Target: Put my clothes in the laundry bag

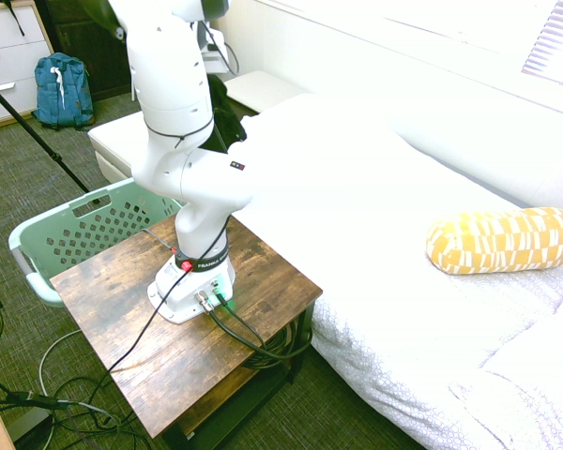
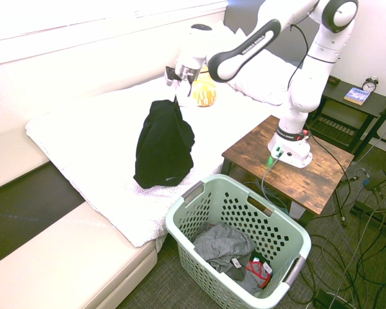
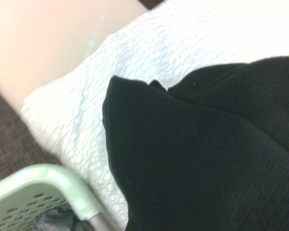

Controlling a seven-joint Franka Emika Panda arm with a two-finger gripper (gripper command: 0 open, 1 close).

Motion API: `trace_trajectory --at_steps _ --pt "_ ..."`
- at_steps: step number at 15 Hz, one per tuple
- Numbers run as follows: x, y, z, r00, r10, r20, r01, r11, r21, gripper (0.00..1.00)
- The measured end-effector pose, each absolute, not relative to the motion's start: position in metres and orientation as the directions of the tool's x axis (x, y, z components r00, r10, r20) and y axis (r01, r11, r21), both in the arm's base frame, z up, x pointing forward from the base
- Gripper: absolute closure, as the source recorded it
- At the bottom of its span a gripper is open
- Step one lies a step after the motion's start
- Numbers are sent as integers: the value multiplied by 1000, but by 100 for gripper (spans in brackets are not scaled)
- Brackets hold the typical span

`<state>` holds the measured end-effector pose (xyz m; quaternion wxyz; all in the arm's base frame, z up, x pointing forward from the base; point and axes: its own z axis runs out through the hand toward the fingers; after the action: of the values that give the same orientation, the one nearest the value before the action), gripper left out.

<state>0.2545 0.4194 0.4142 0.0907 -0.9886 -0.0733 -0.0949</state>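
"Where's the clothing right now?"

"The soft black fabric garment [image 2: 164, 147] hangs from the white two-finger gripper [image 2: 183, 78], whose fingers are pinched together on its top. It drapes over the white textured bedspread [image 2: 90, 132], near the bed's edge. I can't tell whether its lower end touches the bed."

"And the laundry basket?"

"The pale mint-green perforated plastic basket [image 2: 188, 248] stands on the dark grey carpet [image 2: 174, 283], beside the bed and the brown wood-topped table [image 2: 248, 153] that carries the arm. Grey clothes [image 2: 224, 246] lie inside, with a red-trimmed piece [image 2: 260, 273] among them."

"What else is around the room?"

"A yellow-and-white patterned bolster pillow [image 1: 503, 241] lies on the bed. The blue fabric backpack [image 1: 64, 91] sits on the floor against white drawers [image 1: 7, 58]. On the far side, a black alarm clock [image 2: 370, 84] and a blue-covered book [image 2: 357, 96] rest on a dark side table [image 2: 340, 91]."
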Motion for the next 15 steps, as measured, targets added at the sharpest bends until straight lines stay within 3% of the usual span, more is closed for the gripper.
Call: trace_trajectory --at_steps 6,10,11,15 --pt "13 386 407 958 229 170 238 -971 -30 100" --pt "-17 358 351 963 225 147 219 -974 51 100" --pt "-11 359 337 968 215 128 207 -976 69 0" --pt "-2 366 302 974 215 70 204 -969 136 0"
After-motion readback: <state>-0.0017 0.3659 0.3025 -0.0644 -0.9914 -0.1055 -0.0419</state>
